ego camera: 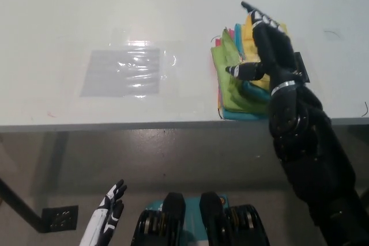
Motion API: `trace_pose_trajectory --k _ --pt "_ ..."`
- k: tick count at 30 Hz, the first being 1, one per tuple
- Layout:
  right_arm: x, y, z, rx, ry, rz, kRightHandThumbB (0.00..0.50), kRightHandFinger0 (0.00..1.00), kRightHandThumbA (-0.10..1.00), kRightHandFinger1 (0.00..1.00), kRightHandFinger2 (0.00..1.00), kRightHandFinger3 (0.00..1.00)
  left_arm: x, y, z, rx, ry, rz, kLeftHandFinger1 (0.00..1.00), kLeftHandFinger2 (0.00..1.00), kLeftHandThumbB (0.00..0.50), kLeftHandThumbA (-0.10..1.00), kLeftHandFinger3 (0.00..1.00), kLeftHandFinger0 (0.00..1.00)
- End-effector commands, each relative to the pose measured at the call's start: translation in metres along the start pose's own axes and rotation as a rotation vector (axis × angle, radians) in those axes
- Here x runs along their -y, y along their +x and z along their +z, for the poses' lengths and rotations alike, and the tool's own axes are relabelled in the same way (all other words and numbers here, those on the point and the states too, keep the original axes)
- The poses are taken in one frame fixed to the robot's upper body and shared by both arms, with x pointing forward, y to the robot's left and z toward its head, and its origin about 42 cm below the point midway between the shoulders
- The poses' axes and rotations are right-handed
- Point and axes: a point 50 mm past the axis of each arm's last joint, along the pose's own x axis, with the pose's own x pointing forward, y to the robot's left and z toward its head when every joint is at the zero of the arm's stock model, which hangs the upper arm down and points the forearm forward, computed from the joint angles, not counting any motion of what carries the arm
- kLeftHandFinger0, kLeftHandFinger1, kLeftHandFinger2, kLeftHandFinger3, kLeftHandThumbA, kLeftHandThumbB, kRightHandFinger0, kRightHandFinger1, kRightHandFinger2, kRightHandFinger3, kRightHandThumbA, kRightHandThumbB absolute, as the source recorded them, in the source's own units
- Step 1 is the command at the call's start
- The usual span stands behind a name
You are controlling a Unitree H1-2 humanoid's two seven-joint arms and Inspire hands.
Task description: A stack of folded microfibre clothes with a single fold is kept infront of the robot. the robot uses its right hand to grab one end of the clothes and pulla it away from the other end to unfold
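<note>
Folded cloths, a stack of green, yellow, pink and blue layers, lie on the white table close to its near edge, right of a clear plastic sheet. Nearest, at lower left below the table, the white left robot hand hangs with fingers loosely apart, holding nothing. Farther in, the black right robot hand moves, raised, above the stack's right part, fingers stretched toward the far side and apart, not clamped on any cloth.

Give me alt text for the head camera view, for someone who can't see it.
The robot's black right hand hovers, fingers spread, over a stack of folded microfibre cloths (yellow, green, blue, pink) near the front edge of a white table. A clear plastic sheet lies to the stack's left; the white left hand rests below the table.
</note>
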Motion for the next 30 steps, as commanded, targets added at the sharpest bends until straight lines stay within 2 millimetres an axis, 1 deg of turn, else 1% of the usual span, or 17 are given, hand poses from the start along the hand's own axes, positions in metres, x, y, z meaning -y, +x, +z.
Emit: trace_pose_trajectory --k 1,2,4,5,7,8,9,11,14,15,18,22,25,26,27,29,30 --pt "0.019 0.001 0.007 -0.001 0.011 -0.019 0.389 1.00 0.97 1.00 1.00 1.00 -0.007 0.002 0.004 0.048 0.017 0.024 1.00 1.00 0.500 1.00 1.00 1.00" --pt "0.018 0.001 0.005 -0.009 0.036 -0.013 0.385 1.00 0.94 1.00 1.00 1.00 -0.007 0.003 0.004 0.050 0.020 0.027 1.00 1.00 0.500 1.00 1.00 1.00" --pt "0.011 0.000 -0.002 -0.038 0.050 0.011 0.420 1.00 0.93 1.00 1.00 1.00 -0.007 -0.001 0.003 0.046 0.020 0.023 1.00 1.00 0.500 1.00 1.00 1.00" --pt "0.008 0.000 -0.006 -0.054 0.059 0.027 0.429 1.00 0.96 1.00 1.00 1.00 -0.006 -0.001 0.003 0.046 0.022 0.022 1.00 1.00 0.500 1.00 1.00 1.00" --pt "0.003 0.001 -0.011 -0.073 0.079 0.043 0.445 1.00 0.96 1.00 1.00 1.00 -0.006 -0.001 0.003 0.045 0.024 0.020 1.00 1.00 0.500 1.00 1.00 1.00" --pt "0.001 0.001 -0.012 -0.079 0.081 0.046 0.446 1.00 0.96 1.00 1.00 1.00 -0.007 0.000 0.003 0.045 0.025 0.019 1.00 1.00 0.500 1.00 1.00 1.00" --pt "-0.004 0.002 -0.013 -0.091 0.101 0.059 0.457 1.00 0.99 1.00 1.00 1.00 -0.008 0.000 0.004 0.045 0.024 0.019 1.00 1.00 0.500 1.00 1.00 1.00" --pt "-0.008 0.004 -0.014 -0.100 0.112 0.070 0.465 1.00 1.00 1.00 1.00 1.00 -0.008 0.000 0.003 0.041 0.019 0.017 1.00 1.00 0.500 1.00 1.00 1.00" --pt "-0.012 0.005 -0.013 -0.105 0.134 0.083 0.457 1.00 1.00 1.00 1.00 1.00 -0.008 0.000 0.002 0.043 0.016 0.015 1.00 1.00 0.500 1.00 1.00 1.00" --pt "-0.013 0.005 -0.012 -0.106 0.144 0.087 0.446 1.00 1.00 1.00 1.00 1.00 -0.008 0.000 0.002 0.045 0.019 0.014 1.00 1.00 0.500 1.00 1.00 1.00" --pt "-0.017 0.006 -0.011 -0.112 0.212 0.100 0.439 1.00 1.00 1.00 1.00 1.00 -0.008 0.000 0.004 0.049 0.026 0.015 1.00 1.00 0.500 1.00 1.00 1.00" --pt "-0.017 0.007 -0.010 -0.112 0.294 0.109 0.412 1.00 1.00 1.00 1.00 1.00 -0.007 0.003 0.004 0.047 0.025 0.011 1.00 1.00 0.500 1.00 1.00 1.00" --pt "-0.016 0.009 -0.009 -0.109 0.356 0.112 0.412 1.00 1.00 1.00 1.00 1.00 -0.008 0.005 0.005 0.046 0.027 0.007 1.00 1.00 0.500 1.00 1.00 1.00" --pt "-0.015 0.010 -0.010 -0.112 0.368 0.117 0.427 1.00 1.00 1.00 1.00 1.00 -0.008 0.006 0.005 0.045 0.025 0.008 1.00 1.00 0.500 1.00 1.00 1.00" --pt "-0.015 0.011 -0.011 -0.116 0.372 0.121 0.430 1.00 1.00 1.00 1.00 1.00 -0.008 0.005 0.005 0.044 0.024 0.008 1.00 1.00 0.500 1.00 1.00 1.00" --pt "-0.018 0.012 -0.016 -0.139 0.372 0.129 0.468 1.00 1.00 1.00 1.00 1.00 -0.008 0.006 0.005 0.044 0.029 0.006 1.00 1.00 0.500 1.00 1.00 1.00" --pt "-0.019 0.013 -0.017 -0.146 0.374 0.133 0.476 1.00 1.00 1.00 1.00 1.00 -0.008 0.006 0.005 0.044 0.027 0.006 1.00 1.00 0.500 1.00 1.00 1.00"
